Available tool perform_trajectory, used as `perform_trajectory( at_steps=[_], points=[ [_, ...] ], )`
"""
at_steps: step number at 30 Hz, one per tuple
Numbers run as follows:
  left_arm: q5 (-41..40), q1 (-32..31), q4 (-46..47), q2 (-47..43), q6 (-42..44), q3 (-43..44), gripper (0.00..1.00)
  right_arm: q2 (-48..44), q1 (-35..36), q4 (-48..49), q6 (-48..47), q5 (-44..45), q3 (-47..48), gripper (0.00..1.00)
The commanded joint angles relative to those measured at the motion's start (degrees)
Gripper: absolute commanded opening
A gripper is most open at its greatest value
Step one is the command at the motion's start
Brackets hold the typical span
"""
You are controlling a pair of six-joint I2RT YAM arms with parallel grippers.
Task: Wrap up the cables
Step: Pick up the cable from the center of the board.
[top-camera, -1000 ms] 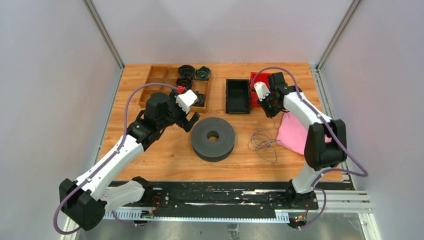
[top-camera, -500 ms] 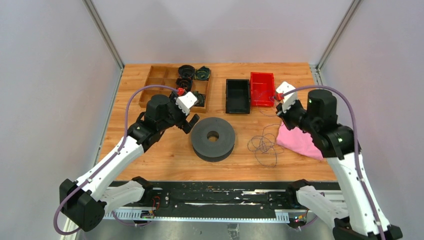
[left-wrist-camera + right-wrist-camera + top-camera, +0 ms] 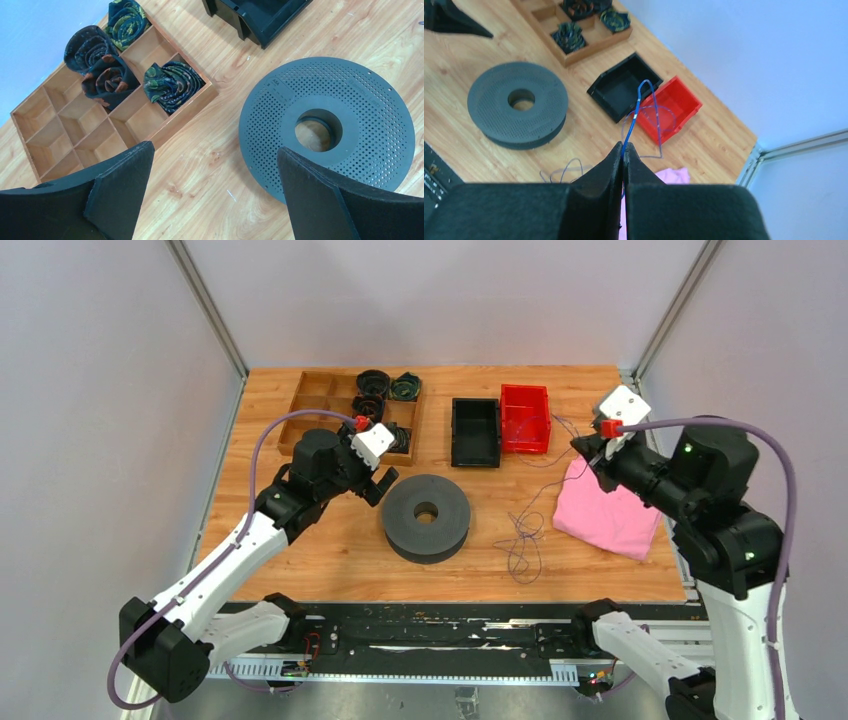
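Note:
The thin dark blue cable (image 3: pixel 639 98) rises in an arc from the closed tips of my right gripper (image 3: pixel 623 148), which is shut on it. From above, my right gripper (image 3: pixel 586 452) hangs over the pink cloth's far left corner. The cable (image 3: pixel 524 533) trails down from it to a loose tangle on the table, right of the grey spool (image 3: pixel 427 517). My left gripper (image 3: pixel 381 483) hovers open just left of the spool. In the left wrist view, the left gripper (image 3: pixel 215 153) has only bare wood between its fingers. The perforated spool (image 3: pixel 380 125) lies beside the right finger.
A pink cloth (image 3: pixel 610 512) lies at the right. A black bin (image 3: pixel 475 432) and a red bin (image 3: pixel 525 418) stand at the back. A wooden divided tray (image 3: pixel 322 405) with dark rolled bundles (image 3: pixel 172 85) sits at the back left.
My right arm has swung right and up, away from the bins, drawing the cable out of its tangle. The left arm has stayed still and open.

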Motion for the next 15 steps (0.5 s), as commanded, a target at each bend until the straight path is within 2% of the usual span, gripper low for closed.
perform_trajectory(
  at_steps=[1, 5, 8, 15],
  points=[
    [-0.74, 0.42, 2.14, 0.59, 0.81, -0.22, 0.98, 0.95, 0.52, -1.09, 2.31, -1.21, 7.96, 0.01],
    [-1.04, 0.41, 2.19, 0.85, 0.90, -0.18, 0.98, 2.24, 0.52, -0.99, 3.37, -1.56, 12.75, 0.01],
    [-1.33, 0.42, 2.27, 0.98, 1.07, -0.30, 0.98, 2.43, 0.54, -0.86, 3.50, -1.45, 12.52, 0.01],
    [-1.20, 0.43, 2.53, 1.05, 1.17, -0.36, 0.98, 0.97, 0.53, 2.51, 1.58, 2.43, -1.75, 0.01]
  ],
)
